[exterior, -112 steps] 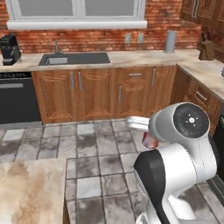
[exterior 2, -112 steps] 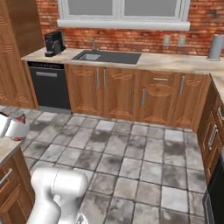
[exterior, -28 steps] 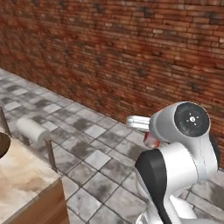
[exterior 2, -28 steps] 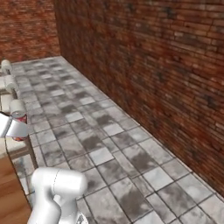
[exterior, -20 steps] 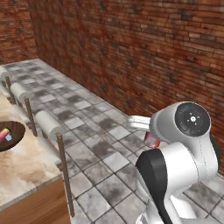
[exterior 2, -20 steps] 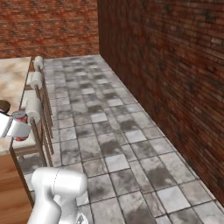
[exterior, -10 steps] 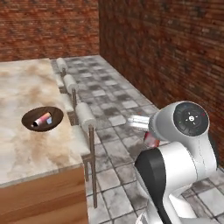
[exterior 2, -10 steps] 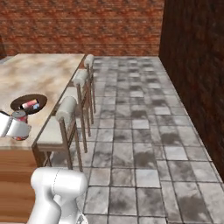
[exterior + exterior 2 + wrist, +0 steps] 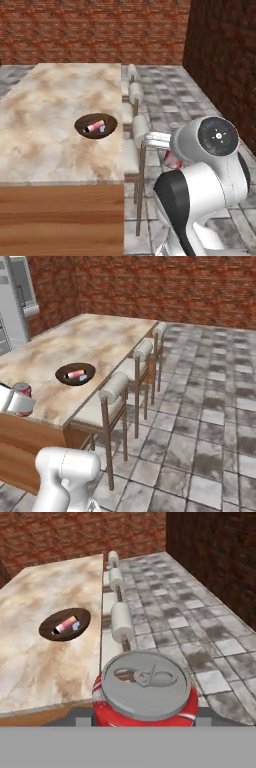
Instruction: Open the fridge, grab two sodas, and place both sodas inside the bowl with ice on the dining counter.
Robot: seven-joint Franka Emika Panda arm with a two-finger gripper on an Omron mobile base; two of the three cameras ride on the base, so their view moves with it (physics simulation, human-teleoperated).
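My gripper [image 9: 145, 718] is shut on a red soda can [image 9: 144, 691], held upright with its silver top facing the hand camera. That held can [image 9: 173, 160] hangs beside the arm, off the counter's stool side, and it also shows at the left edge [image 9: 22, 390] in my gripper [image 9: 17, 399]. On the marble dining counter [image 9: 50, 105] sits the dark-brown bowl [image 9: 81, 123]. A second soda [image 9: 94, 126] lies on its side in it, next to pale-blue ice [image 9: 103, 128]. Bowl [image 9: 47, 628], soda [image 9: 65, 625] and ice [image 9: 76, 626] lie ahead and left of the hand. The grey fridge [image 9: 15, 301] stands far left.
Three wooden stools with pale cushions [image 9: 135, 127] [image 9: 114, 388] line the counter's edge between the arm and the bowl. Grey stone floor tiles [image 9: 200, 406] spread out to the right. Brick walls [image 9: 100, 30] close the room behind and to the right.
The whole view has swung as the base moved: the counter and bowl now lie closer and more central. My gripper keeps the same hold on the can.
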